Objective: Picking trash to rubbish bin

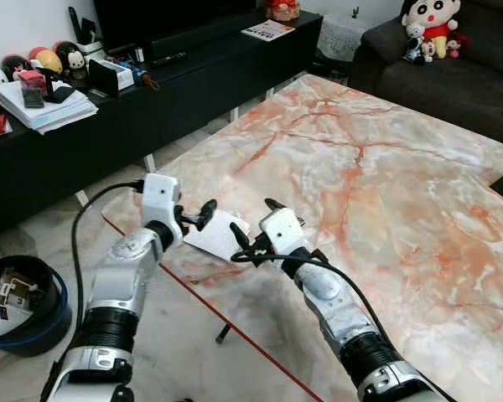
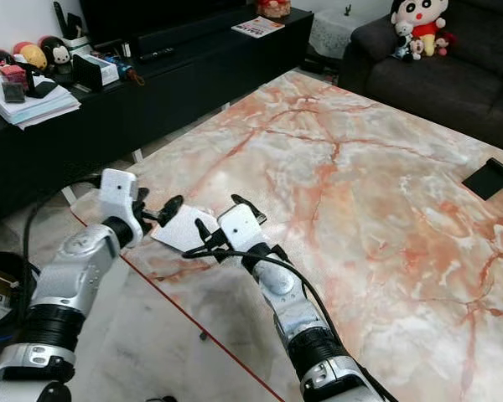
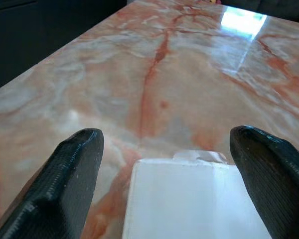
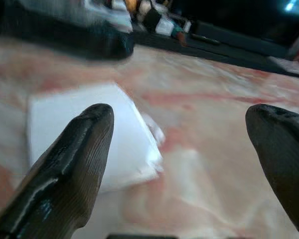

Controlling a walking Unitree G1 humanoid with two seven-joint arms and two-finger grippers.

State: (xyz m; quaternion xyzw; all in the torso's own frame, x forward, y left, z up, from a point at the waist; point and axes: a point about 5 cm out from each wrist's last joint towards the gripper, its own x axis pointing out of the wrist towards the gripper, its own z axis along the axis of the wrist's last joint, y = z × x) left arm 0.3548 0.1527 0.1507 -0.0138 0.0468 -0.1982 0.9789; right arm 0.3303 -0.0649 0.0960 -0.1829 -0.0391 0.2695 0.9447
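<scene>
a flat white piece of trash (image 1: pixel 217 234) lies on the big pink marble table (image 1: pixel 386 167), close to the table's near corner, in the lower middle of the left eye view. the left gripper (image 1: pixel 199 217) is at the trash's left edge, with its two black fingers (image 3: pixel 65 184) spread wide, one on each side of the white piece, and it has hold of nothing (the left wrist view shows the white piece lying flat between the fingers, not pinched). the right gripper (image 1: pixel 253 226) is just beside the trash on its right side. its fingers (image 4: pixel 74 159) are wide apart too and hold nothing. in the right wrist view the white piece sits near one finger, a bit blurry. a round dark rubbish bin (image 1: pixel 21 306) with a blue rim stands on the floor at the lower left of the left eye view, well apart from the table, and it has some paper scraps inside. a long black tv cabinet (image 1: pixel 151 100) runs along the upper left, with a stack of papers (image 1: pixel 42 105) and small toys on top. a dark sofa (image 1: pixel 453 75) with a stuffed doll (image 1: pixel 432 21) is in the upper right.
</scene>
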